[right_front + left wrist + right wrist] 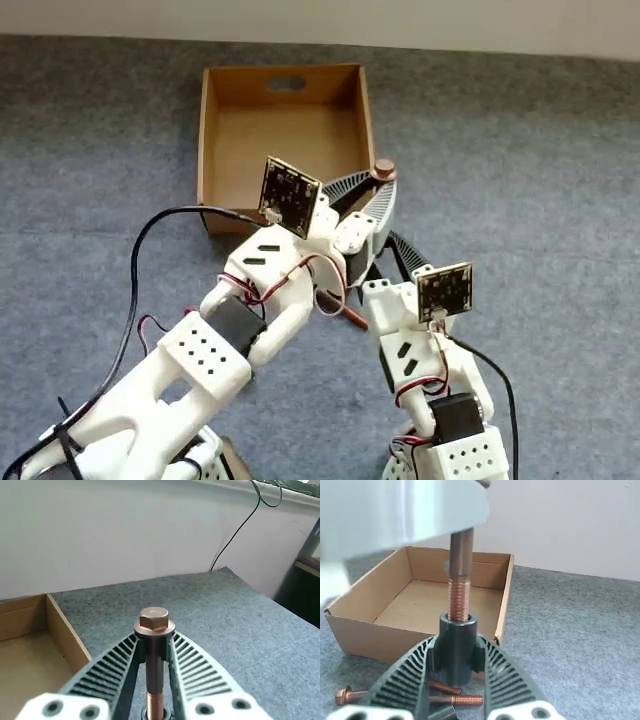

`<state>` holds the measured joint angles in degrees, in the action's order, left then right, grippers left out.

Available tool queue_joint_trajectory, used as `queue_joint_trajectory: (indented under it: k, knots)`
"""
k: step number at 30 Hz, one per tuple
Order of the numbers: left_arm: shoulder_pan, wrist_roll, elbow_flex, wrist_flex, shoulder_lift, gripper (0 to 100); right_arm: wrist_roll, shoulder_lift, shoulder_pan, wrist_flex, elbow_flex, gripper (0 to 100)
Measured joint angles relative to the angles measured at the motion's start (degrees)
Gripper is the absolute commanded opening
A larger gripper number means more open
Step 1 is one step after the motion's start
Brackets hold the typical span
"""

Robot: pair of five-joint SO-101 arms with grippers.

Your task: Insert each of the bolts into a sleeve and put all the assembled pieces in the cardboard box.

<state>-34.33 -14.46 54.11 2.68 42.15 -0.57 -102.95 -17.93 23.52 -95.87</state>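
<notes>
My left gripper point(375, 190) point(154, 642) is shut on a copper bolt point(154, 622), held upright with its hex head point(383, 170) on top, just off the cardboard box's point(205, 150) near right corner. Directly below it, my right gripper point(382, 245) point(456, 652) is shut on a dark sleeve point(456, 645) that stands upright. The bolt's threaded end point(459, 600) sits in the sleeve's top opening. In the high view the sleeve is hidden under the left gripper. The box point(370, 635) looks bare inside.
Loose copper bolts point(455, 699) point(347, 696) lie on the grey carpet in front of the box, beneath the right gripper. A dark piece point(442, 713) lies beside them. The box wall point(60, 630) is close to the left gripper. Open carpet lies to the right.
</notes>
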Motion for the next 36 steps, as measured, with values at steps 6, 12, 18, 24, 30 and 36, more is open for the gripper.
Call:
queue_joint_trajectory:
  k: [6, 12, 18, 24, 30, 36]
  knots:
    - [0.1, -4.8, 0.0, 5.0, 0.3, 1, 0.0, 0.0, -0.1, 0.0, 0.0, 0.6]
    - [0.2, -5.5, 0.0, 5.1, 0.3, 1, 0.0, 0.0, -0.1, 0.0, 0.0, 0.6]
    - [0.1, -5.5, -0.5, 9.1, 0.4, 1, 0.0, 0.0, -0.1, 0.0, 0.0, 0.6]
    - [0.1, -5.6, -0.5, 10.2, 0.4, 1, 0.0, 0.0, -0.1, 0.0, -0.1, 0.6]
    - [0.1, -5.7, -0.5, 10.2, 0.4, 4, 0.0, 0.0, -0.1, 0.0, -0.1, 0.6]
    - [0.1, -5.7, -0.5, 11.2, 0.4, 14, 0.0, 0.0, -0.1, 0.0, -0.1, 0.6]
